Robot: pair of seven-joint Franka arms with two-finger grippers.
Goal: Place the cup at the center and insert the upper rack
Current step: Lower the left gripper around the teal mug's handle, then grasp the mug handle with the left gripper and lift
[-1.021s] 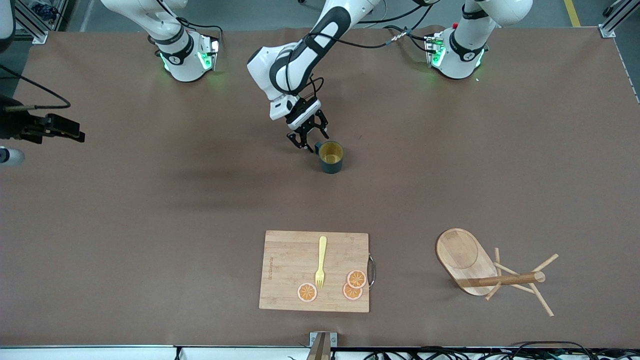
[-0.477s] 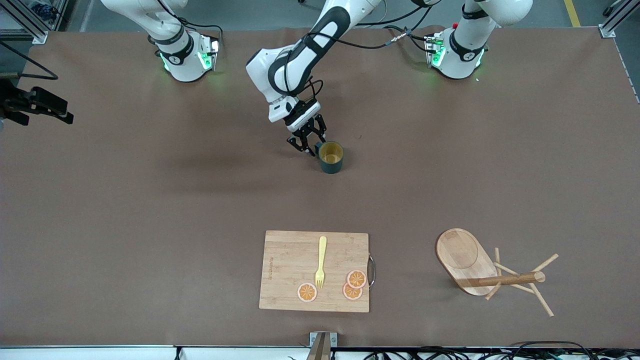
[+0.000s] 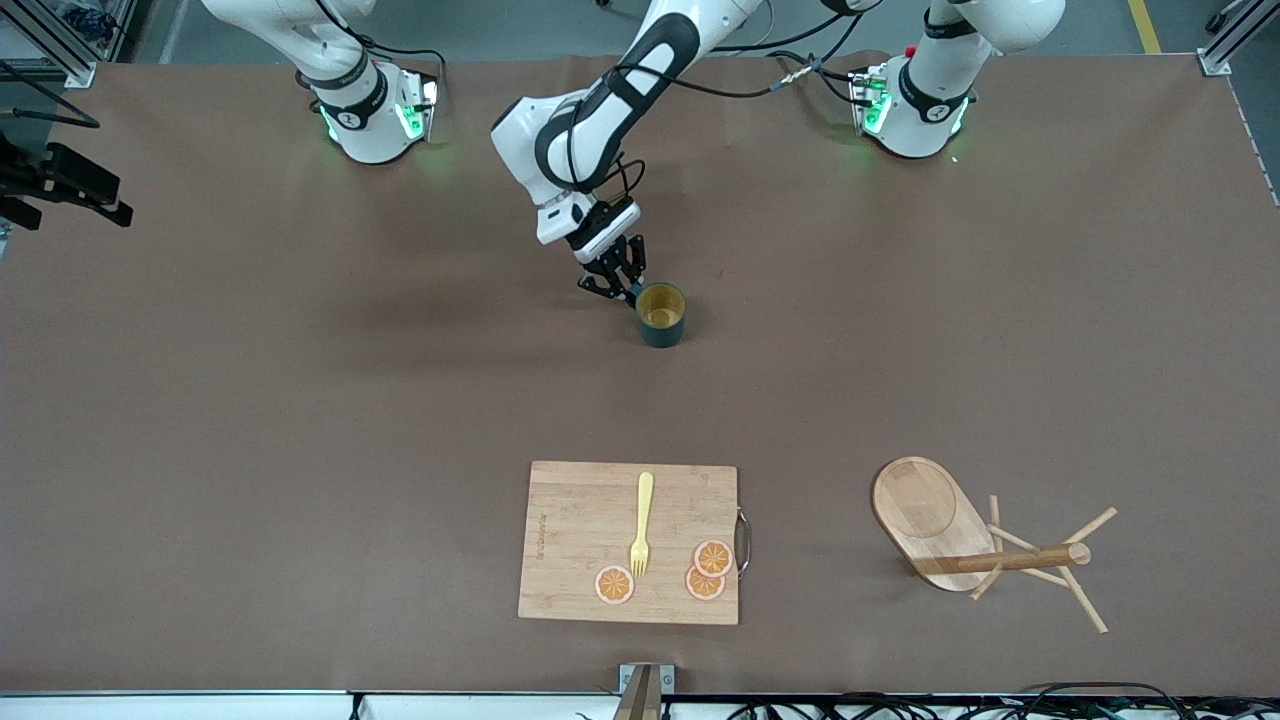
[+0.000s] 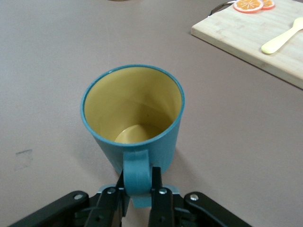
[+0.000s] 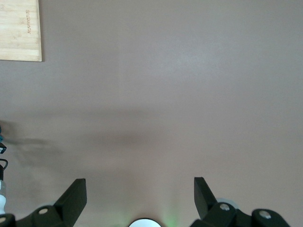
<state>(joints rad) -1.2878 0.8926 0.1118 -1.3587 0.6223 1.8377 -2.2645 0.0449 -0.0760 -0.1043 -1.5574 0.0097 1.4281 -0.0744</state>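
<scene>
cup (image 3: 662, 314) upright on table (image 3: 300, 420), mid-table, farther from the front camera than cutting board (image 3: 580, 520) | left gripper (image 4: 139, 189) fingers pinch cup handle (image 4: 136, 172) | upper rack (image 3: 985, 545) standing on its base toward left arm's end | right gripper (image 5: 139, 196) fingers spread, over bare table at right arm's end, waiting

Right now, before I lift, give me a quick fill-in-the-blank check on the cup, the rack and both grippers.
1. The left gripper is shut on the cup's ____.
2. The upper rack stands on its ____, near the left arm's end of the table.
3. The right gripper, which waits, has its jaws ____.
4. On the cutting board, the fork lies beside three orange ____.

Missing words: handle; base; open; slices
</scene>
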